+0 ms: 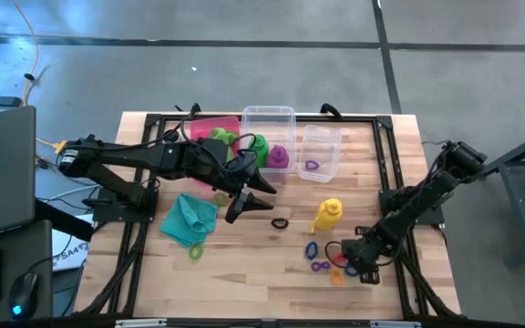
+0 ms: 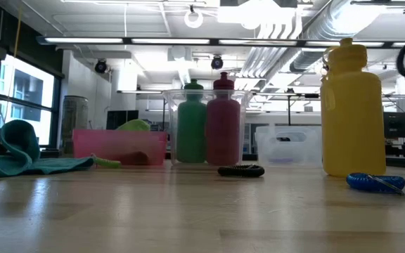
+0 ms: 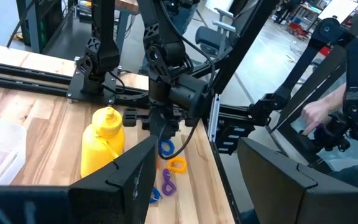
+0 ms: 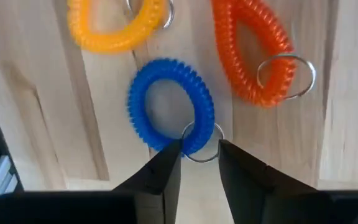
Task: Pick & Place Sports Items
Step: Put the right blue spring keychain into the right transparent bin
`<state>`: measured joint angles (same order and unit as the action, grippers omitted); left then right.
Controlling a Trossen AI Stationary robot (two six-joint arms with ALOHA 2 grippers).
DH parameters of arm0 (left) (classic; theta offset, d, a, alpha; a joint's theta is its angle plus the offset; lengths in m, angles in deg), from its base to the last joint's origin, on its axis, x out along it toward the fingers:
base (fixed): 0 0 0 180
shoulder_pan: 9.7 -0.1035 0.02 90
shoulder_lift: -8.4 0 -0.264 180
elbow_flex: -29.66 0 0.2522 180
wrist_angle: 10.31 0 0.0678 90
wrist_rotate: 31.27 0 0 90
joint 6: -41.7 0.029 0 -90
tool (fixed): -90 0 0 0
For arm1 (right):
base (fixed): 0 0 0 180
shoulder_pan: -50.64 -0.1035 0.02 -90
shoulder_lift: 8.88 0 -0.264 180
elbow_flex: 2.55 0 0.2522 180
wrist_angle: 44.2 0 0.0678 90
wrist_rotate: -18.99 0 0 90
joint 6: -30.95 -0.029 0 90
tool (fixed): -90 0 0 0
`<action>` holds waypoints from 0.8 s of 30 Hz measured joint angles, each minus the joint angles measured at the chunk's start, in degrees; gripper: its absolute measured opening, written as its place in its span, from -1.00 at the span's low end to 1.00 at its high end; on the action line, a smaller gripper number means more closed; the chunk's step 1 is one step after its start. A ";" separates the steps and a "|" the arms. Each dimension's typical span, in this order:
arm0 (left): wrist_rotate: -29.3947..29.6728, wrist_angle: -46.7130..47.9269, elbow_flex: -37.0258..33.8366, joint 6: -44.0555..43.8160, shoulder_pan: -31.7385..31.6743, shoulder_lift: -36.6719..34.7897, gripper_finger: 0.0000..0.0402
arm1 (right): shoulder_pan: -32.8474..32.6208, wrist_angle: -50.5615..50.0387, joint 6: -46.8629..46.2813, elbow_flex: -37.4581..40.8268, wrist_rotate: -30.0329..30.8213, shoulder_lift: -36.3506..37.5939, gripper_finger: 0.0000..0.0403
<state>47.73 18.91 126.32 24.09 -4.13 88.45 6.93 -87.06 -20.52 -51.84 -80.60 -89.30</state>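
Right pincer (image 4: 199, 163) low over worktop (image 1: 253, 264), fingers parted narrowly around blue ring (image 4: 169, 106), not clenched. Left pincer (image 1: 261, 193) spread wide, empty, beside black ring (image 1: 280, 222).

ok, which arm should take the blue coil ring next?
Right. The right gripper is open directly over the blue ring, fingers straddling its metal loop. The left gripper is near the table's middle, beside the teal cloth, much farther off.
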 joint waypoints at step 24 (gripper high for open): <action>0.04 0.00 0.00 -0.02 -0.02 0.00 0.07 | -5.13 2.55 -7.13 -0.52 8.29 -5.25 -0.54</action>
<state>47.77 18.92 126.32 24.07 -4.16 88.45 1.80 -84.51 -27.65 -52.37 -72.31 -94.55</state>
